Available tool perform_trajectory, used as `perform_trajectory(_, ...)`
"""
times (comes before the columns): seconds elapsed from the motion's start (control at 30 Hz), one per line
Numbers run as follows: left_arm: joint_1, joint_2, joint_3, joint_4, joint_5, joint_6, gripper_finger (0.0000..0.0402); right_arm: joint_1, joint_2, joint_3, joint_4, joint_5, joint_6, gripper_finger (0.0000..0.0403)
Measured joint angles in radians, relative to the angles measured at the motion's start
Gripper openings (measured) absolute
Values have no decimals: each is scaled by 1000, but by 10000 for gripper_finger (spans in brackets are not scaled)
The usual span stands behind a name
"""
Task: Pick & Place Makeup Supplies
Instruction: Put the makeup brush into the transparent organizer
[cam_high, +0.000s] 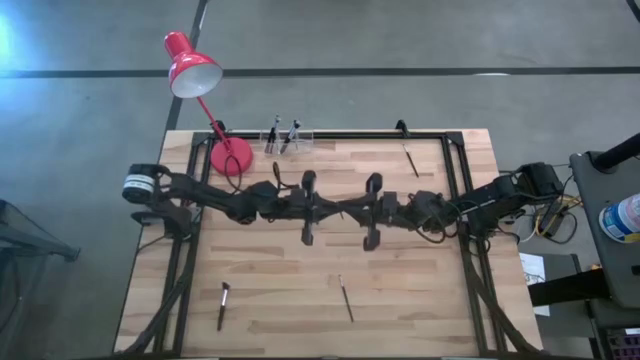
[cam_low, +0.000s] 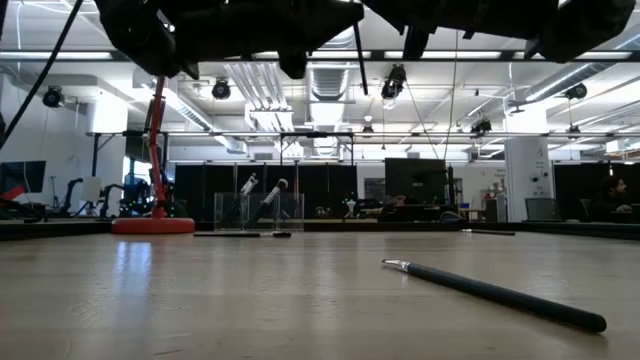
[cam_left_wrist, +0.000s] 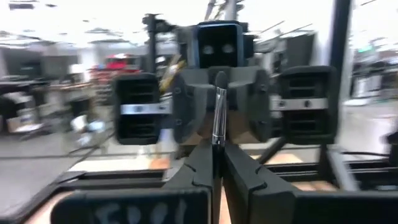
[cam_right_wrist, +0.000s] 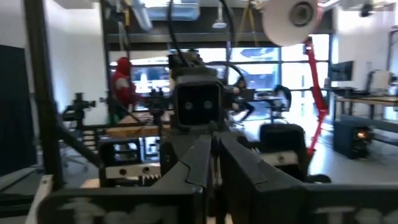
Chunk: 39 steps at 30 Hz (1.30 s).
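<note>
**Control:** Grip status?

**Operator:** My left gripper (cam_left_wrist: 216, 146) is clenched on a brush (cam_left_wrist: 217, 115). The brush stands upright at frame centre in that wrist view, lifted clear of the table (cam_high: 400, 250). The right gripper (cam_right_wrist: 214, 146) faces it nose to nose. Whether it has hold, I cannot tell.

**Control:** Risks?

**Operator:** My judgement: letting go before the other side is firm drops the brush, and both arms pulling could bend it. A spare brush (cam_high: 345, 298) lies lower centre of the high view. The holder (cam_high: 283, 135) stands upper centre.

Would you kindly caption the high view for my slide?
Both grippers meet mid-table; three brushes lie loose, two stand in the clear holder beside a red lamp.
</note>
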Motion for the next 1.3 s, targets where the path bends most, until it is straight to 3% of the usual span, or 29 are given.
perform_trajectory(0.13,1,-64,-3,-133,-120,25,11,1,-11,-6,1,15,-2,62)
perform_trajectory(0.37,1,-168,-32,-250,-242,63,11,-3,-39,-28,-29,26,-56,107)
perform_trajectory(0.63,99,-241,-118,-288,-429,98,11,-2,-54,-46,-53,26,-123,100)
perform_trajectory(1.1,548,-241,-122,-371,-406,22,11,-2,-53,-46,-53,25,-146,61)
perform_trajectory(1.3,648,-193,-106,-373,-367,-40,11,-2,-52,-46,-52,25,-151,56)
